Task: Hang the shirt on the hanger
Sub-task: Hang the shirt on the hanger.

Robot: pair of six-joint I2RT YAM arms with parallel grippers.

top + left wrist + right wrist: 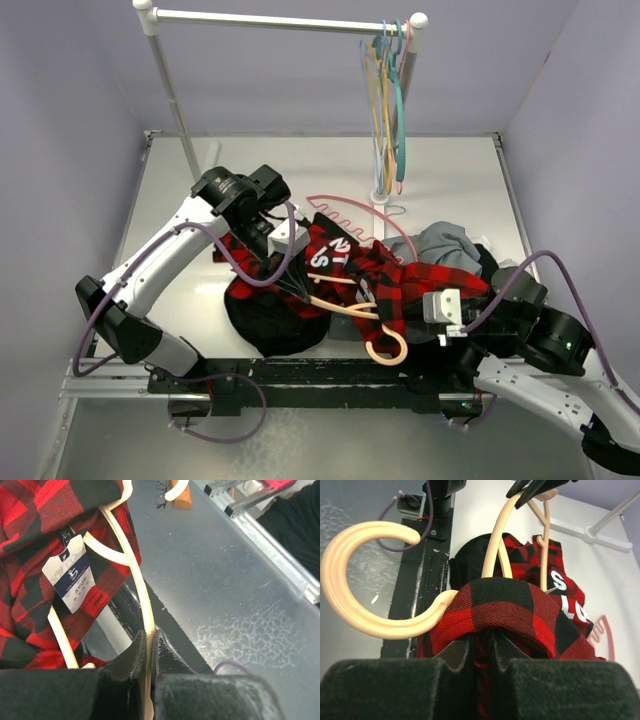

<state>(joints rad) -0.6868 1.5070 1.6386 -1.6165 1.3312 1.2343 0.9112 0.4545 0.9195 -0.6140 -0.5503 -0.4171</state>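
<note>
The red-and-black plaid shirt (372, 268) lies bunched in the middle of the table, its white-lettered patch turned up. The beige hanger (350, 308) is held up over the table with its hook (389, 347) pointing toward the near edge. My left gripper (299, 288) is shut on the end of one thin hanger arm (136, 570); the left wrist view shows that bar pinched between the jaws, beside the shirt's collar tag (73, 579). My right gripper (482, 647) is shut on a fold of shirt fabric (512, 605) draped over the hanger's neck, beside the hook (355, 587).
A pink wavy hanger (345, 214) lies behind the shirt. Several coloured hangers (386, 100) hang on the white rack at the back. A grey garment (452, 244) lies right of the shirt, a black one (268, 318) under its left side. A metal rail (300, 376) runs along the near edge.
</note>
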